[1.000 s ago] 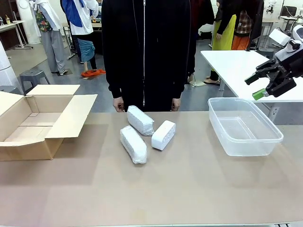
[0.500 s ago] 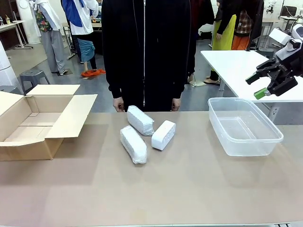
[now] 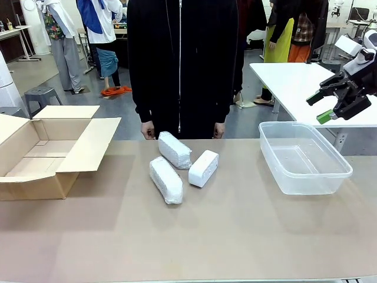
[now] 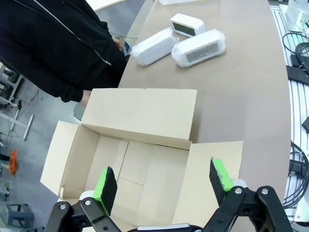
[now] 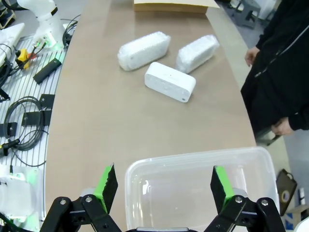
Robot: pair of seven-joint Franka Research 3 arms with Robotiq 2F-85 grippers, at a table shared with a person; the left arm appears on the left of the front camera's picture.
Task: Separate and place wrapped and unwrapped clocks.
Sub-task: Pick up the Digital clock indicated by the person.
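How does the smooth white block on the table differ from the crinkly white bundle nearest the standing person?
The block is bare and smooth with crisp rounded corners; the bundle is covered in crinkly, half-clear wrap. The block looks shorter than the bundle. Small buttons show on the block, none on the bundle. Both are white, oblong and lie on the table.

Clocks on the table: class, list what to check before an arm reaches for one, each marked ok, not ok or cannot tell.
1. Left gripper open, empty: ok.
2. Right gripper open, empty: ok.
3. Cardboard box open, nothing inside: ok.
4. Plastic tub empty: ok.
5. Bare clock clear of the wrapped clocks: cannot tell, they lie close.
6. Person's hands off the clocks: ok.
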